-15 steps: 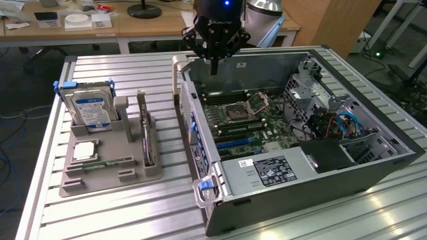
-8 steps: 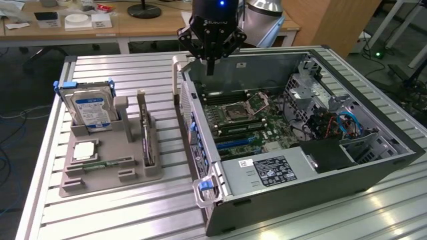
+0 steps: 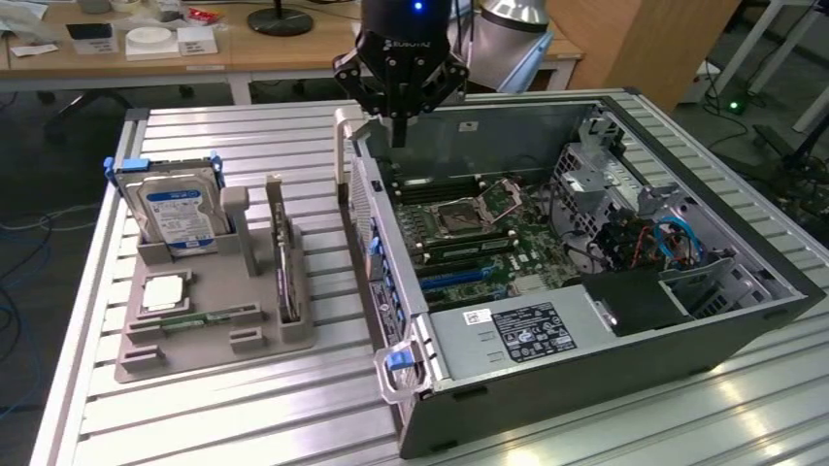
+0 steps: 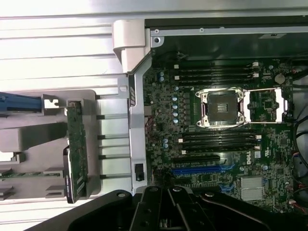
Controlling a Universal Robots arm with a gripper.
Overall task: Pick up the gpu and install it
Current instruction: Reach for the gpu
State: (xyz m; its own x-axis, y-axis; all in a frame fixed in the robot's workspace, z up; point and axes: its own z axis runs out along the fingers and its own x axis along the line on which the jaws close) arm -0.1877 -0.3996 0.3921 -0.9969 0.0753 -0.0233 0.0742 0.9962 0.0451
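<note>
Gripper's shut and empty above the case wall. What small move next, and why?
Probably shift the gripper toward the exterior view's left, over the gpu: it stands on edge in the grey holder, untouched, while the gripper hangs at the edge of the case.

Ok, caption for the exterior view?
Shut tool hangs over the open computer case; graphics card stands in the grey rack.

place: robotics lab | signs: slatted metal tabletop (image 3: pixel 233 417); opened computer case (image 3: pixel 609 374); robot arm (image 3: pixel 388 15); cluttered desks (image 3: pixel 259 50) behind
</note>
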